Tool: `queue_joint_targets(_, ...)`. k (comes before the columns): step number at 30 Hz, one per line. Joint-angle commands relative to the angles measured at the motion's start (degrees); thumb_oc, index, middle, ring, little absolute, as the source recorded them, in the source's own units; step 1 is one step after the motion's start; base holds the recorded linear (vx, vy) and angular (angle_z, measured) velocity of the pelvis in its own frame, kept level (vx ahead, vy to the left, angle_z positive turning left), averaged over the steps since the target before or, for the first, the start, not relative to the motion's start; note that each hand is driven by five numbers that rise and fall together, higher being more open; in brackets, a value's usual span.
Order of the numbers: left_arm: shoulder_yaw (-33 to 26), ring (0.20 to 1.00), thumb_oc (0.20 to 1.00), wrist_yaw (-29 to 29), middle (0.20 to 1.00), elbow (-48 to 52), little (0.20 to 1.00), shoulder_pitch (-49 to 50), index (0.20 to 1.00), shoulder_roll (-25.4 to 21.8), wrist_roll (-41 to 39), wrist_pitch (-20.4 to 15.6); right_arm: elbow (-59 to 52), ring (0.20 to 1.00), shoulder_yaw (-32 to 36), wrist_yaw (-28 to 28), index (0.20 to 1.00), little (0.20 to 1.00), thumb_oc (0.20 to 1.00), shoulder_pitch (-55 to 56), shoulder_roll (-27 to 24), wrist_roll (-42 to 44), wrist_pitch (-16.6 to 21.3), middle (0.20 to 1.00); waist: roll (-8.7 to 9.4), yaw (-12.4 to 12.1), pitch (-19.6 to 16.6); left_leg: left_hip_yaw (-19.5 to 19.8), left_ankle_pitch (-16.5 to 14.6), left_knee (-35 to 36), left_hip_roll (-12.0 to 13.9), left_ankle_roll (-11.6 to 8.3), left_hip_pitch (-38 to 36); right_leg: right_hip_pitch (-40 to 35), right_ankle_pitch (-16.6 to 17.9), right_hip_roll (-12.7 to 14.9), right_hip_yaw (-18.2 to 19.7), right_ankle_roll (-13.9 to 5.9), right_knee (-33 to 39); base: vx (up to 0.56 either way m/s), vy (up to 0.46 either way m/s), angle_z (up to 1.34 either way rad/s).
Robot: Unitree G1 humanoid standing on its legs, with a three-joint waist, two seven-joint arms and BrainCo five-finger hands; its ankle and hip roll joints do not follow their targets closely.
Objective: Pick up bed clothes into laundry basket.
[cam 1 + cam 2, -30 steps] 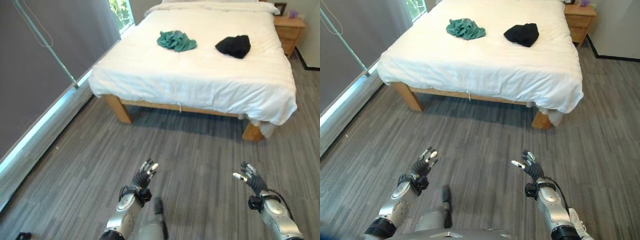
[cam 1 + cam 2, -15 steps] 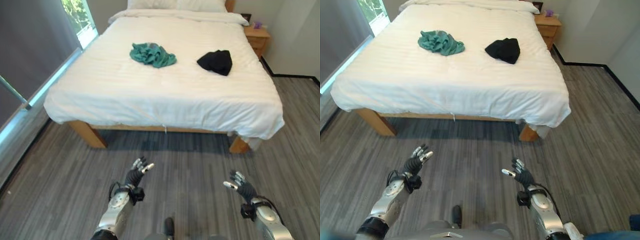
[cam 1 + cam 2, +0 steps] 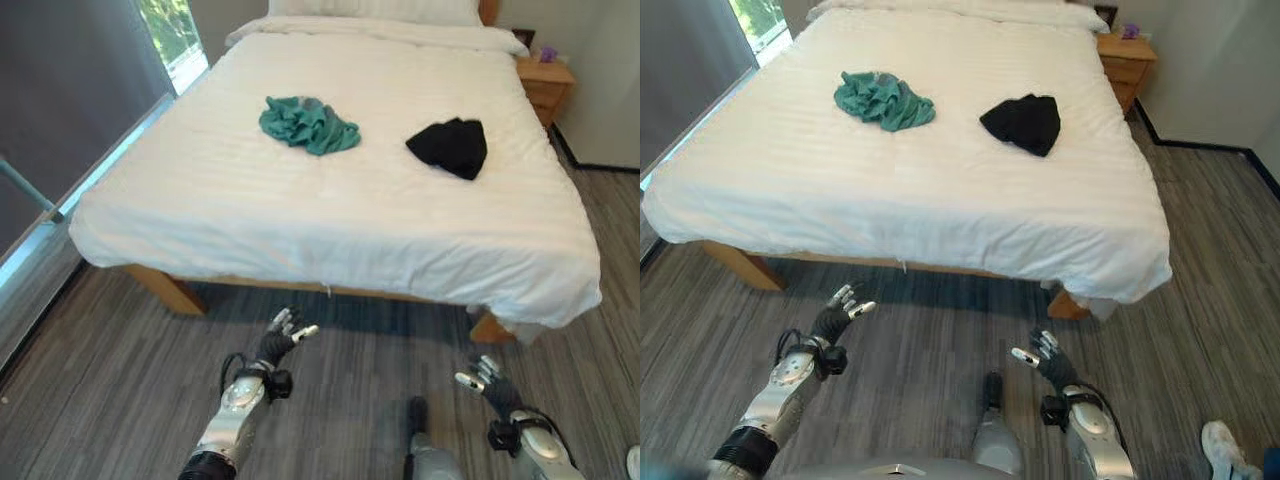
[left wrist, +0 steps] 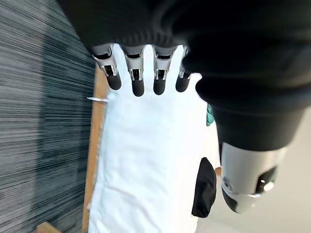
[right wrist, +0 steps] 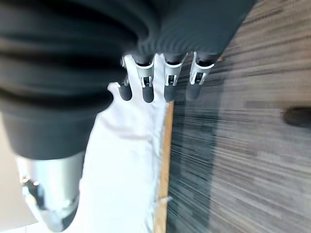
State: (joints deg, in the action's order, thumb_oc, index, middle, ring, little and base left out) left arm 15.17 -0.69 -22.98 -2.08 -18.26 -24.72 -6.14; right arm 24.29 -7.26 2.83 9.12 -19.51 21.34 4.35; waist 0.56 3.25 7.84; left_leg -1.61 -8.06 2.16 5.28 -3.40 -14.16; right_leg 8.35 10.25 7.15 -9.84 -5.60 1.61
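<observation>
A crumpled teal garment (image 3: 308, 123) lies on the white bed (image 3: 330, 215), left of its middle. A bunched black garment (image 3: 452, 146) rests to its right, and it also shows past my left hand's fingers (image 4: 204, 187). My left hand (image 3: 275, 345) is raised over the floor short of the bed's foot, open and empty. My right hand (image 3: 488, 381) hovers low at the right, open too, holding nothing. Both hands are well short of the clothes.
A wooden nightstand (image 3: 548, 85) stands at the bed's far right. A grey curtain and window (image 3: 80, 90) run along the left. The bed's wooden legs (image 3: 165, 290) rest on grey plank floor (image 3: 120, 400). A white shoe (image 3: 1220, 445) shows at the lower right.
The camera has come nearer to the bed and shifted, so the bed looks larger. Both hands stay raised and open, the right one now lower in view.
</observation>
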Motion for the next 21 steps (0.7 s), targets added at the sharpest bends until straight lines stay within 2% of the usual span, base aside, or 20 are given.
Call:
queue_joint_targets(1, -0.92, 1.0, 1.0, 1.01, 1.0, 3.4, 1.0, -3.0, 1.0, -2.08, 0.78, -2.86, -3.14, 1.0, 0.11, 0.58, 1.0, 1.0, 1.0, -2.25, -1.77, 1.96, 2.95, 1.0, 0.98, -0.33, 1.7, -2.04, 10.15, -8.58, 5.16, -1.67, 3.59, 0.62, -2.07, 2.81, 1.64, -3.18, -6.48, 0.2, -0.34, 0.25)
queue_joint_targets(3, -0.67, 1.0, 1.0, 1.43, 1.0, 3.3, 1.0, -3.09, 1.0, -1.86, -0.11, -2.16, -3.79, 1.0, -0.29, 0.44, 1.0, 1.0, 1.0, -3.74, -2.9, 3.83, 3.18, 1.0, 1.41, -0.9, 2.59, -2.19, 18.85, -21.54, 9.06, -2.46, 9.75, -3.73, -3.56, 1.01, -1.78, -0.31, -5.04, 0.11, -0.4, 0.24)
queue_joint_targets(5, -0.23, 1.0, 1.0, 2.42, 1.0, 4.18, 1.0, -2.77, 1.0, -2.09, -1.12, -1.79, -4.19, 1.0, 0.18, 0.92, 1.0, 1.0, 1.0, -3.77, -4.11, 4.87, 3.18, 1.0, 3.22, -2.62, 4.22, -0.78, 19.92, -33.35, 8.23, -0.86, 15.58, -7.18, -5.05, -0.14, -2.94, 2.04, -3.23, 0.14, -0.452, 0.47)
queue_joint_targets(7, 0.0, 1.0, 1.0, 2.76, 1.0, 5.56, 1.0, -2.0, 1.0, -2.08, -1.77, -1.5, -3.93, 1.0, 0.88, 0.19, 1.0, 1.0, 1.0, -3.81, -5.53, 4.04, 3.11, 1.0, 3.82, -3.83, 4.78, -2.22, 19.8, -33.8, 7.7, -0.7, 19.58, -9.69, -6.15, -0.85, -2.63, 2.61, -1.48, 0.18, -0.281, -0.03)
queue_joint_targets(9, 0.11, 1.0, 1.0, 2.68, 1.0, 5.54, 1.0, -1.78, 1.0, -1.98, -1.05, -1.24, -4.19, 1.0, 2.15, -1.03, 1.0, 1.0, 1.0, -3.56, -5.79, 3.86, 3.11, 1.0, 3.9, -3.94, 4.72, -6.86, 20.84, -29.18, 10.16, -2.05, 22.4, -11.67, -6.2, -0.94, -3.83, 2.36, 0.78, 0.26, -0.146, -0.06)
queue_joint_targets(10, 0.57, 1.0, 1.0, 3.01, 1.0, 6.35, 1.0, -1.2, 1.0, -1.12, -2.88, -1.0, -4.5, 1.0, 4.24, -1.28, 1.0, 1.0, 1.0, -2.51, -5.36, 5.05, 3.54, 1.0, 3.78, -4.34, 4.29, -9.9, 21.74, -22.17, 10.69, -3.33, 23.26, -13.33, -6.83, -1.21, -4.19, 1.56, 2.18, 0.32, -0.046, 0.17)
queue_joint_targets(11, 1.17, 1.0, 1.0, 3.11, 1.0, 6.66, 1.0, -0.96, 1.0, -0.94, -3.45, -0.85, -4.51, 1.0, 4.61, -1.55, 1.0, 1.0, 1.0, -2.0, -5.34, 4.97, 3.69, 1.0, 3.34, -4.42, 3.85, -10.82, 21.83, -16.72, 9.4, -3.43, 23.7, -13.48, -7.32, -1.22, -4.49, 1.2, 2.42, 0.43, 0.021, 0.18)
queue_joint_targets(12, 1.83, 1.0, 1.0, 3.4, 1.0, 7.33, 1.0, -0.44, 1.0, -0.87, -3.51, -0.62, -5.05, 1.0, 5.2, -2.02, 1.0, 1.0, 1.0, -1.09, -5.28, 4.28, 3.72, 1.0, 2.84, -4.87, 3.31, -10.84, 20.96, -8.36, 6.4, -2.98, 23.74, -14.82, -8.35, -1.35, -4.72, 0.56, 2.83, 0.44, 0.088, 0.18)
queue_joint_targets(13, 2.69, 1.0, 1.0, 3.61, 1.0, 7.98, 1.0, -0.25, 1.0, -0.79, -3.13, -0.46, -4.86, 1.0, 5.41, -2.33, 1.0, 1.0, 1.0, -0.77, -4.93, 3.64, 3.51, 1.0, 2.26, -5.1, 2.74, -10.62, 21.87, -3.83, 4.66, -2.99, 24.2, -15.85, -8.86, -1.52, -5.06, 0.19, 3.08, 0.46, 0.119, 0.1)
queue_joint_targets(14, 3.22, 1.0, 1.0, 4.5, 1.0, 9.04, 1.0, 0.2, 1.0, -0.74, -4.16, -0.1, -5.3, 1.0, 5.17, -2.02, 1.0, 1.0, 1.0, -0.62, -4.31, 2.95, 2.96, 1.0, 1.92, -4.55, 1.93, -12.44, 20.2, -3.73, 4.12, -2.43, 22.67, -16.66, -9.53, -1.24, -5.31, -0.34, 2.84, 0.36, 0.122, -0.75)
queue_joint_targets(16, 3.72, 1.0, 1.0, 4.59, 1.0, 10.82, 1.0, -0.01, 1.0, -1.24, -4.29, -0.03, -5.86, 1.0, 4.84, -2.37, 1.0, 1.0, 1.0, -0.42, -3.53, 2.48, 2.92, 1.0, 1.93, -4.42, 1.41, -11.72, 19.3, -5.05, 3.2, -2.17, 22.46, -17.19, -9.83, -0.1, -5.52, -0.65, 2.61, 0.27, 0.183, -0.68)
queue_joint_targets(18, 3.89, 1.0, 1.0, 4.45, 1.0, 12.36, 1.0, -0.69, 1.0, -1.81, -4.52, -0.55, -5.77, 1.0, 3.48, -1.85, 1.0, 1.0, 1.0, -1.39, -1.75, 2.34, 2.87, 1.0, 1.53, -4.2, 0.29, -12.21, 16.22, -2.07, 0.6, 0.03, 19.08, -17.28, -9.44, 3.29, -4.68, -2.7, 0.21, 0.35, 0.377, -0.13)
queue_joint_targets(20, 4.29, 1.0, 1.0, 4.72, 1.0, 12.38, 1.0, -1.2, 1.0, -2.46, -4.15, -0.54, -5.75, 1.0, 2.63, -1.3, 1.0, 1.0, 1.0, -1.68, -1.31, 0.88, 2.59, 1.0, 1.64, -4.27, 0.4, -13.19, 14.96, 0.1, -1.25, 1.79, 16.21, -15.51, -7.93, 5.86, -3.49, -4.05, -6.34, 0.24, 0.35, -0.16)
queue_joint_targets(21, 4.34, 1.0, 1.0, 4.9, 1.0, 13.19, 1.0, -1.77, 1.0, -3.32, -3.26, -0.59, -6.09, 1.0, 2.07, -0.68, 1.0, 1.0, 1.0, -1.98, -1.37, -0.15, 2.58, 1.0, 1.36, -3.73, 1.0, -13.51, 14.23, 1.73, -2.9, 3.46, 13.78, -11.14, -3.04, 7.79, -1.51, -5.2, -16.07, 0.2, 0.388, -0.31)
